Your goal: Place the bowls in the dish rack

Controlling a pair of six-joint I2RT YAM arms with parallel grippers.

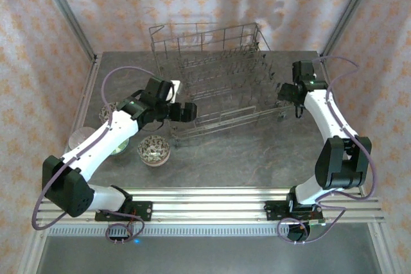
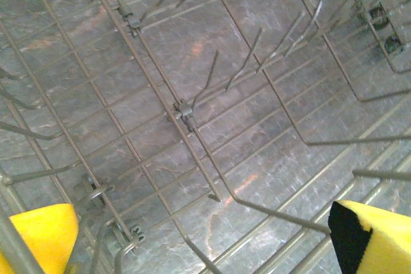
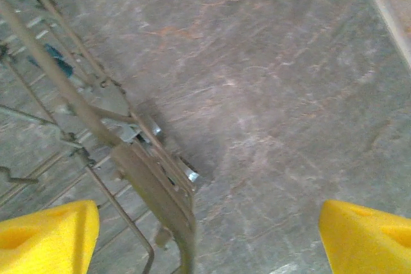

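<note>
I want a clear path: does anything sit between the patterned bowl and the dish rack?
Nothing visible: the patterned bowl sits on bare table just off the dish rack's near left corner. The left claw hovers open over that corner.

Grey stone-look table; floral-patterned walls around.

The dish rack is silver-grey wire. The table is grey marbled stone with rust-orange veins. The fingers are bright yellow. One bowl looks pale with dark, perhaps greenish, patterning. The backdrop is pale pink with orange motifs.
</note>
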